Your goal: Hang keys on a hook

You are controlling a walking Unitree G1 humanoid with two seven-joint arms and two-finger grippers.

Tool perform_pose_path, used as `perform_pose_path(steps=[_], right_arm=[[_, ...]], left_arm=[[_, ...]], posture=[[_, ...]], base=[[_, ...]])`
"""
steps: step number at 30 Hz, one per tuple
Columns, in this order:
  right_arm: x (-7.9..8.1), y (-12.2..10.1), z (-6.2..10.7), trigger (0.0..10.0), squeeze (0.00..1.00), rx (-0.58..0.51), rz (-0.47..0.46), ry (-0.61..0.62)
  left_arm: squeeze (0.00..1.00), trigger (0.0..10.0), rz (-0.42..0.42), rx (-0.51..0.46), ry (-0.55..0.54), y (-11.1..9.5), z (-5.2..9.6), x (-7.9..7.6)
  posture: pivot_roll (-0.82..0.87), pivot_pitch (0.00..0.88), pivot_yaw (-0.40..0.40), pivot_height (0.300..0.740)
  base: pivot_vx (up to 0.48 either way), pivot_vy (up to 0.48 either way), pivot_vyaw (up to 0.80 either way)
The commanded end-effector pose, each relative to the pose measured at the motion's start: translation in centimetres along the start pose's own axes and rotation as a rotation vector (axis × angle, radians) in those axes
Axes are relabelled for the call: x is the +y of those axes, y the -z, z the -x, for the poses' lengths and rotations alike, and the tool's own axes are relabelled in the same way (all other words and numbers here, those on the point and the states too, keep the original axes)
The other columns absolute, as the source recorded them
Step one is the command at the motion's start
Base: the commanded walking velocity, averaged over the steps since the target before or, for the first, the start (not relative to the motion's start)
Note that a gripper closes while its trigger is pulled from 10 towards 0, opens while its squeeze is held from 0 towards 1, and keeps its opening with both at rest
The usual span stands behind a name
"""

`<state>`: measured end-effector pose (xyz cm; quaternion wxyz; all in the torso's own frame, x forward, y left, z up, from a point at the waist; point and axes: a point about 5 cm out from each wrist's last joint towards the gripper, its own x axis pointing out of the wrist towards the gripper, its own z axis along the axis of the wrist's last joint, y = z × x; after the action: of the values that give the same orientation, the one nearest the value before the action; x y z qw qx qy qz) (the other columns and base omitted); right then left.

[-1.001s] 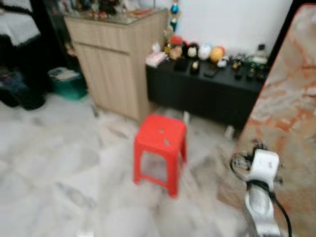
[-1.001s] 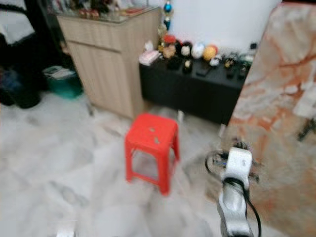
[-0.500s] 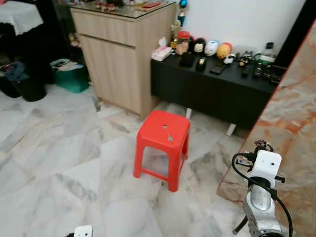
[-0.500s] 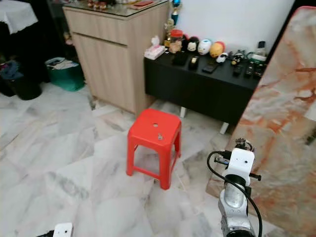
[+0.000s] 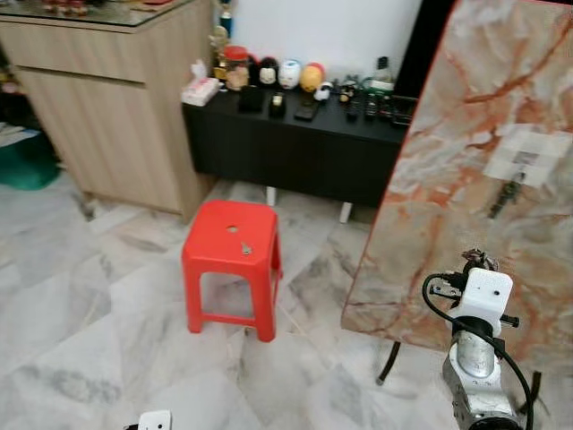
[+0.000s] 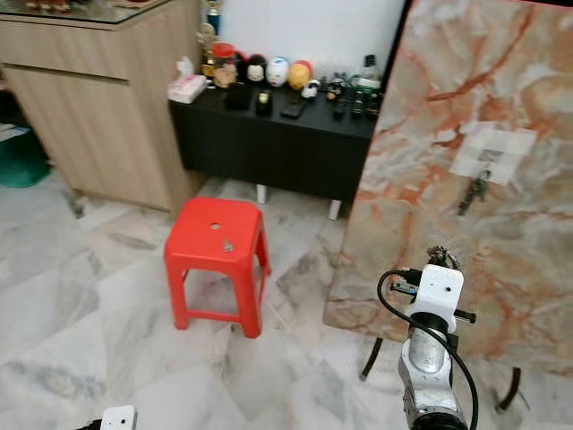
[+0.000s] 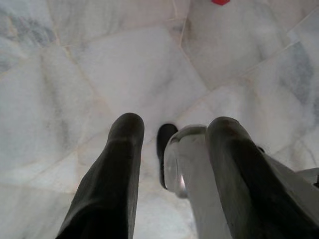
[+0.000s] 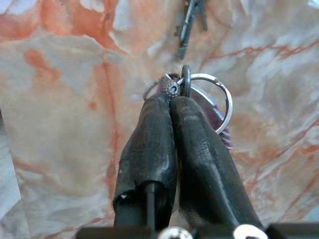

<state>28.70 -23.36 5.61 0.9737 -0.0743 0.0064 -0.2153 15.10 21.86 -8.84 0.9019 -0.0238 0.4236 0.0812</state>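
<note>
My right gripper (image 8: 172,95) is shut on a metal key ring (image 8: 215,97) with a purple tag behind it. It is raised in front of a marble-patterned board (image 5: 448,152). On that board a white patch (image 5: 524,154) carries a hook, and a dark bunch of keys (image 5: 503,197) hangs from it. Those hanging keys (image 8: 192,17) lie just beyond my right fingertips. The right wrist with its white camera block (image 5: 483,300) stands low at the right. My left gripper (image 7: 172,128) hangs open over the floor, holding nothing.
A red plastic stool (image 5: 230,264) with a small metal object (image 5: 245,248) on its seat stands left of the board. Behind it are a black low cabinet (image 5: 304,148) with figurines and a wooden cabinet (image 5: 107,98). The board rests on thin black legs (image 5: 387,363).
The camera has turned right, so the stool and cabinets sit further left and the board's hook patch has come into sight. My right gripper keeps its hold on the key ring.
</note>
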Motion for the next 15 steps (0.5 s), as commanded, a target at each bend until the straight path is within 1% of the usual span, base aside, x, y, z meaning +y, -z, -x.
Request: perform_pose_path(steps=[1,15], right_arm=[[0.08,-0.37,-0.32,10.0,0.0,-0.011,0.002,-0.003],[0.53,-0.43,-0.33,10.0,0.0,-0.009,-0.01,-0.009]], left_arm=[[0.0,10.0,-0.004,0.03,-0.005,0.82,0.23,0.07],[0.0,10.0,-0.013,0.029,-0.003,0.75,0.22,0.21]], posture=[[0.07,0.0,-0.082,0.718],[0.07,0.0,-0.074,0.718]], base=[[0.0,0.0,0.0],[0.0,-0.269,0.0]])
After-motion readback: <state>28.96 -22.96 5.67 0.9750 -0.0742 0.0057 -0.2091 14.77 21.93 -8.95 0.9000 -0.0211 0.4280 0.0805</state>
